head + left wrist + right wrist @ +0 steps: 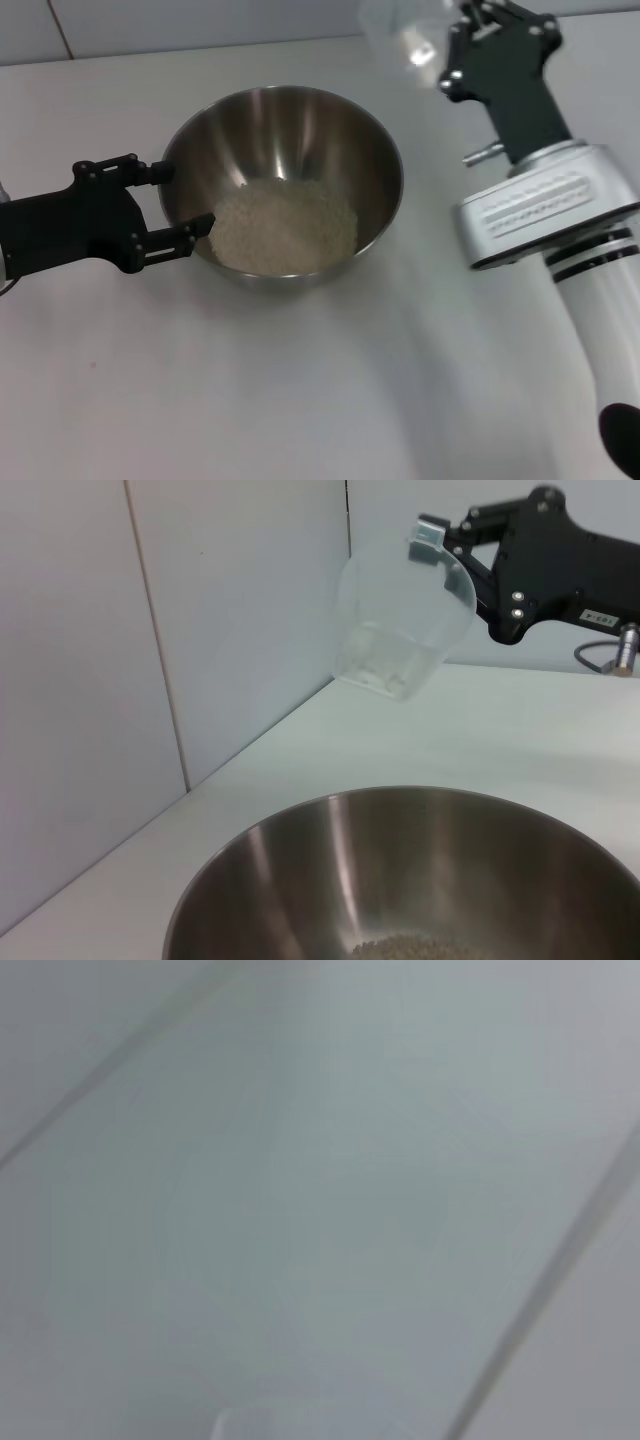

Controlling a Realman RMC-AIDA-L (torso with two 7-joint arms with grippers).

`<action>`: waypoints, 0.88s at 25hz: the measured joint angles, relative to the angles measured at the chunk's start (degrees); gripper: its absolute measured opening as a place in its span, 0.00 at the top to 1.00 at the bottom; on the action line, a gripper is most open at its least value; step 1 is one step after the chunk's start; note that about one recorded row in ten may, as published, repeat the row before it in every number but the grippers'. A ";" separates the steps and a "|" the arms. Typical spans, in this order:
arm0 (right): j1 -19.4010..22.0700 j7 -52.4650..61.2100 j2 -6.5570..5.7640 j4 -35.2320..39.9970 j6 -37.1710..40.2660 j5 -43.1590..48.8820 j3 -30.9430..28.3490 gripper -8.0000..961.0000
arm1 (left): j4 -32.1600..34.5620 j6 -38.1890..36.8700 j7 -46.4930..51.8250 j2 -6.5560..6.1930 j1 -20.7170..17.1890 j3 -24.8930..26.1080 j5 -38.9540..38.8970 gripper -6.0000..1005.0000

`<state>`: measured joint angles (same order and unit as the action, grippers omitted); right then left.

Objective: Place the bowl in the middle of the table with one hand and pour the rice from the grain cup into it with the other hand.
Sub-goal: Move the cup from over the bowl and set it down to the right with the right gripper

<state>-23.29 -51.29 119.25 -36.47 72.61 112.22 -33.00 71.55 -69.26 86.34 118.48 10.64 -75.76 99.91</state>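
You see the bowl (283,185) near the middle of the white table (300,400), with the rice (287,227) heaped in its bottom. Light wall panels (200,610) stand behind the table. The left gripper (180,205), at the bowl's 9 o'clock, has its fingers around the rim. At about 1 o'clock, above the table, the right gripper (452,55) grips the grain cup (400,620), which looks empty.

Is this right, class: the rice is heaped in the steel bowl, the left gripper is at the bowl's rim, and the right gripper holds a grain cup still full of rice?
Not quite. The grain cup in the right gripper is empty, as the left wrist view shows. The rest stands: the rice lies in the bowl, with the left gripper at its rim.
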 joint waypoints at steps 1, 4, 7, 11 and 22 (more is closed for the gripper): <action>0.12 5.14 0.00 1.81 -0.17 -0.17 -0.60 0.97 | 0.02 0.00 0.01 0.00 0.00 -0.01 0.00 0.27; 0.10 20.21 0.00 7.88 -1.17 -0.44 -1.63 0.97 | 0.08 0.00 0.02 -0.01 0.02 0.00 0.00 0.27; -1.40 34.64 0.13 15.51 -3.19 -0.15 -1.17 0.96 | -0.09 0.00 0.04 -0.01 0.44 0.00 0.00 0.27; -3.38 44.67 0.24 20.91 -8.36 -0.07 0.24 0.96 | -0.35 0.01 0.05 -0.01 0.80 0.00 0.01 0.27; -5.59 46.04 0.10 22.45 -17.53 1.76 2.62 0.94 | -0.45 0.29 0.06 0.06 0.93 -0.06 0.01 0.27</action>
<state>-28.89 -5.25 119.36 -14.01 55.09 113.98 -30.38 71.10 -68.96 86.40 118.54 11.57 -75.82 99.93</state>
